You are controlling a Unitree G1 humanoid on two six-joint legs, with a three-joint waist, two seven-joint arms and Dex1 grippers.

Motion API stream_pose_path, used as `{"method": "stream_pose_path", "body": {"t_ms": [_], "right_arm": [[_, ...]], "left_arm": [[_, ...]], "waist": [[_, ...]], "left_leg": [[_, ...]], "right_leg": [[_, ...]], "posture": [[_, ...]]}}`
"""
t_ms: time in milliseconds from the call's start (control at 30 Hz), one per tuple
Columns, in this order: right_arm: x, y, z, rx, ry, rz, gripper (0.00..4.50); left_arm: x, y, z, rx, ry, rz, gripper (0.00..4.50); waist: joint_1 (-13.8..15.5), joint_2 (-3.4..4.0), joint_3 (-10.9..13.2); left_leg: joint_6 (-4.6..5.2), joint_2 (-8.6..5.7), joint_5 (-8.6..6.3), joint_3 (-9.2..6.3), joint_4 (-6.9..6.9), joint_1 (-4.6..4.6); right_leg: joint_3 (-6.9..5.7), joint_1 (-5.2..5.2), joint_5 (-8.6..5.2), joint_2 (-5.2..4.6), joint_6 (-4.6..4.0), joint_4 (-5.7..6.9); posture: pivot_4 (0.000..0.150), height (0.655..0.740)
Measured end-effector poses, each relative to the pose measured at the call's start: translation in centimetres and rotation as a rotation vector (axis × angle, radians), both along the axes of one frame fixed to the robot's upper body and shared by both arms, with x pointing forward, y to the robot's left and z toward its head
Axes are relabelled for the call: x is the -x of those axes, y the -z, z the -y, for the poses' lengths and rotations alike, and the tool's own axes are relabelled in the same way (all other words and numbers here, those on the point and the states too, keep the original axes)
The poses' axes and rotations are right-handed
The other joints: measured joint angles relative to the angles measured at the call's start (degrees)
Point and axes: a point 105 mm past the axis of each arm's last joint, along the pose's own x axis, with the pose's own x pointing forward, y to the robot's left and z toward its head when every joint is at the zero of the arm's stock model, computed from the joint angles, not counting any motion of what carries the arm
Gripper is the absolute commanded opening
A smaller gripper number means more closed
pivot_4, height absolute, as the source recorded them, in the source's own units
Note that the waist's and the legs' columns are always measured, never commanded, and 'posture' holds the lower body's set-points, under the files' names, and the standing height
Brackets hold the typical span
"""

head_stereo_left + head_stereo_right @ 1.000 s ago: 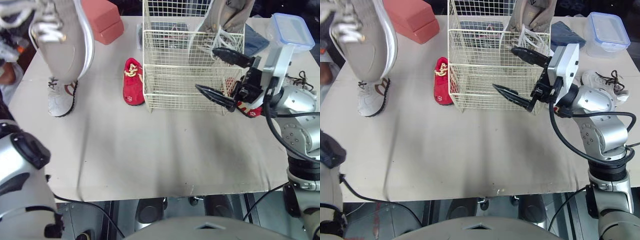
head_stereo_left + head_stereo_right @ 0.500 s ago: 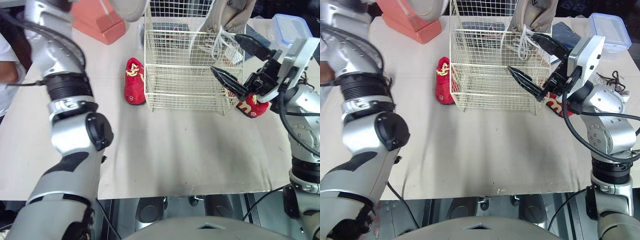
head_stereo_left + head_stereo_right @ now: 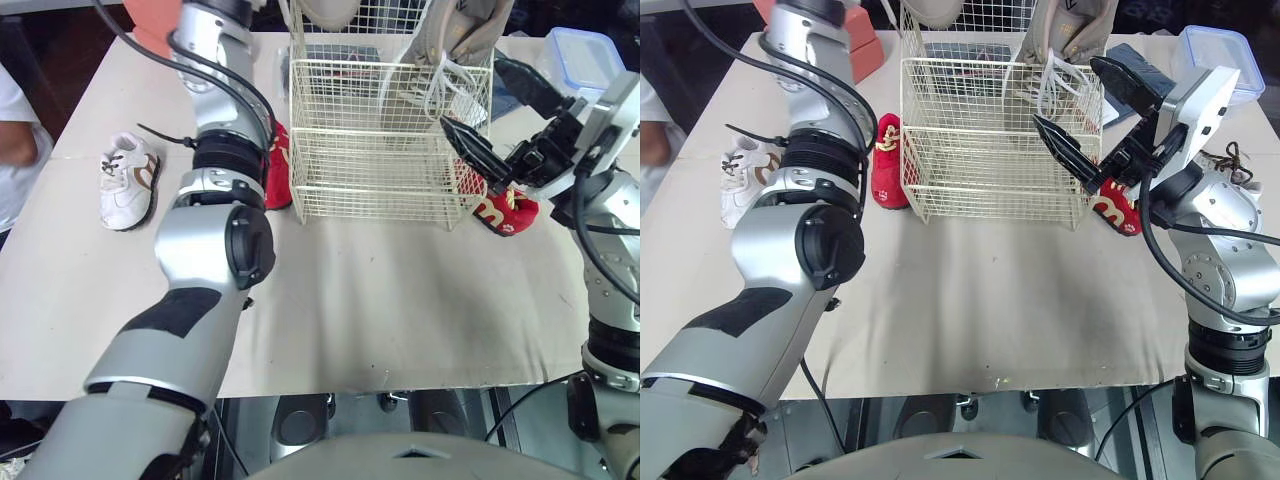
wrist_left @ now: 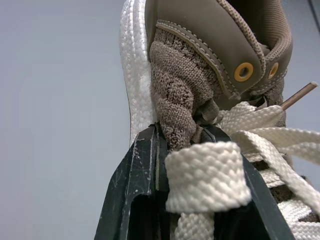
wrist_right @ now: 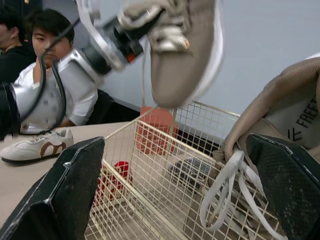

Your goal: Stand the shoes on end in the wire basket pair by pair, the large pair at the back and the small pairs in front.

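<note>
Tan knit at the collar of the large sneaker (image 5: 182, 50) sat clamped between the fingers of the left gripper (image 4: 180, 135), with the shoe hanging above the wire basket (image 3: 370, 185). Its mate (image 3: 450, 30) stood on end at the back right. The held shoe would best go straight down beside that mate, laces clear of the wires. The right gripper (image 3: 471, 91) hovered spread wide at the basket's right side, near a red shoe (image 3: 505, 212).
</note>
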Motion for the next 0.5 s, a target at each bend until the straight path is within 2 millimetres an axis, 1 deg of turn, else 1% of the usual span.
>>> {"method": "stream_pose_path", "body": {"t_ms": [100, 133, 333, 500], "right_arm": [[0.2, -0.2, -0.1, -0.002, 0.001, 0.008, 4.5], [0.3, -0.2, -0.1, -0.003, 0.001, 0.01, 4.5], [0.2, -0.3, 0.5, -0.005, 0.025, 0.01, 4.5], [0.4, -0.6, 0.5, -0.012, 0.029, 0.019, 4.5]], "left_arm": [[-0.3, 1.6, 2.0, -0.027, 0.004, -0.018, 0.61], [-0.2, 1.7, 2.4, -0.029, -0.002, -0.012, 0.61], [-0.3, 2.0, 2.4, -0.035, -0.076, -0.002, 0.61], [-1.1, 3.8, 1.8, -0.061, -0.113, -0.057, 0.61]], "waist": [[0.1, -0.01, 0.0], [0.0, -0.01, 0.0], [-0.2, -0.01, 0.0], [-0.1, -0.01, 0.0]], "left_leg": [[0.0, -0.02, 0.0, -0.02, 0.0, -0.02], [0.0, -0.03, 0.0, -0.02, 0.0, -0.02], [0.0, 0.0, 0.0, -0.02, -0.1, 0.1], [0.01, -0.01, 0.0, -0.04, -0.1, 0.06]], "right_leg": [[-0.03, 0.0, 0.0, -0.01, 0.0, -0.01], [-0.02, 0.0, 0.0, -0.01, 0.0, -0.01], [0.04, 0.0, 0.0, 0.01, 0.0, 0.02], [0.03, 0.0, 0.0, 0.0, 0.0, -0.01]], "posture": [[0.15, 0.686], [0.15, 0.686], [0.15, 0.686], [0.15, 0.686]]}}
